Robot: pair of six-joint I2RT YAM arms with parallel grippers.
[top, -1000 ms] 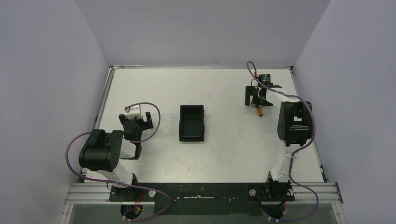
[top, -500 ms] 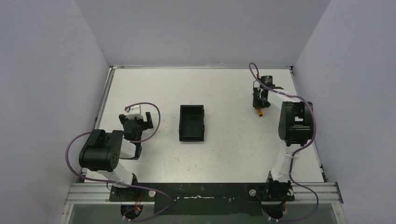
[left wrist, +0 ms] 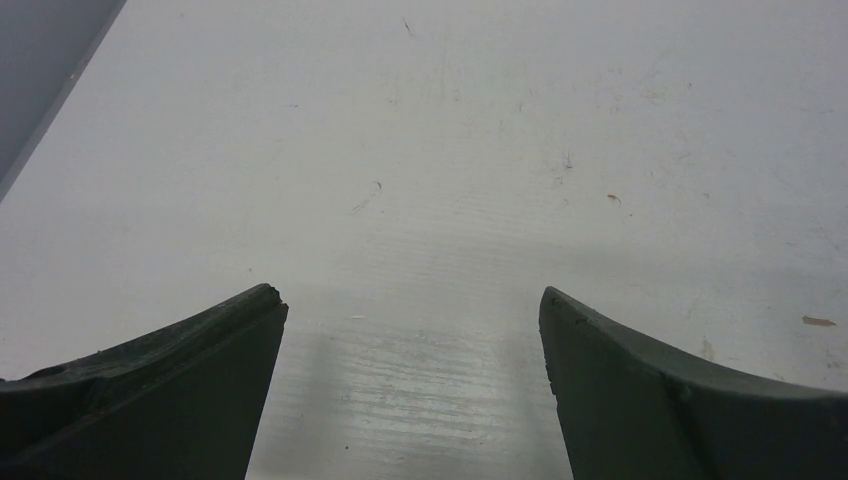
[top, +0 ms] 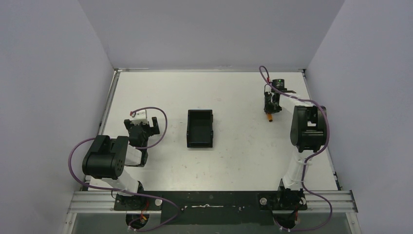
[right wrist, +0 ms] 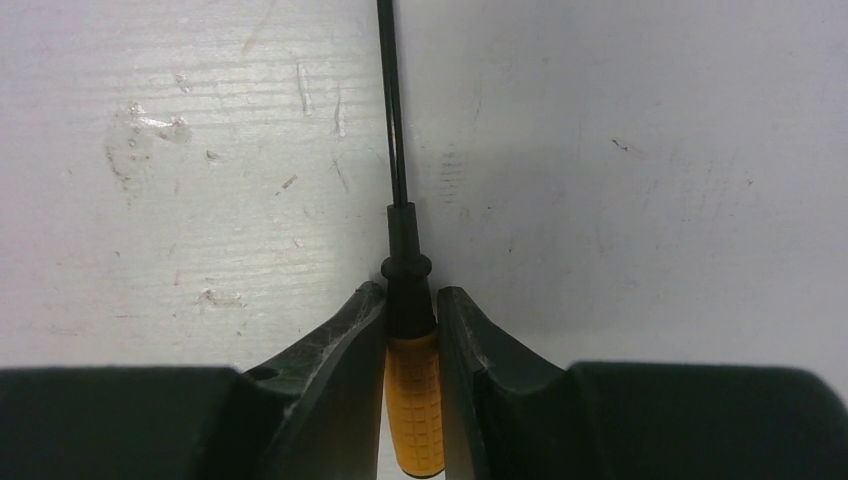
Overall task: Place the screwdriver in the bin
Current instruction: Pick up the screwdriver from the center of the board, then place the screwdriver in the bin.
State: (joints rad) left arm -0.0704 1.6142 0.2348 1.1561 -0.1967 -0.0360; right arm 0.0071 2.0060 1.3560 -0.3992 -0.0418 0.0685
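Note:
The screwdriver (right wrist: 414, 400) has a ribbed orange handle and a thin black shaft running straight up the right wrist view. My right gripper (right wrist: 411, 305) is shut on it, both fingers pressed against the handle's black collar and orange grip. From above, the right gripper (top: 271, 106) sits at the far right of the table with the orange handle end of the screwdriver (top: 272, 118) poking out below it. The black bin (top: 200, 128) stands open-topped mid-table, well to the left of that gripper. My left gripper (left wrist: 412, 305) hangs open over bare table, nothing between its fingers; from above the left gripper (top: 141, 127) sits left of the bin.
The white table (top: 234, 156) is scuffed and boxed in by grey walls on the left, back and right. A purple cable (top: 265, 75) loops over the right wrist. The black rail (top: 209, 200) with both arm bases runs along the near edge.
The right gripper's fingers have closed from wide open onto the screwdriver's handle. The left arm and the bin have stayed still.

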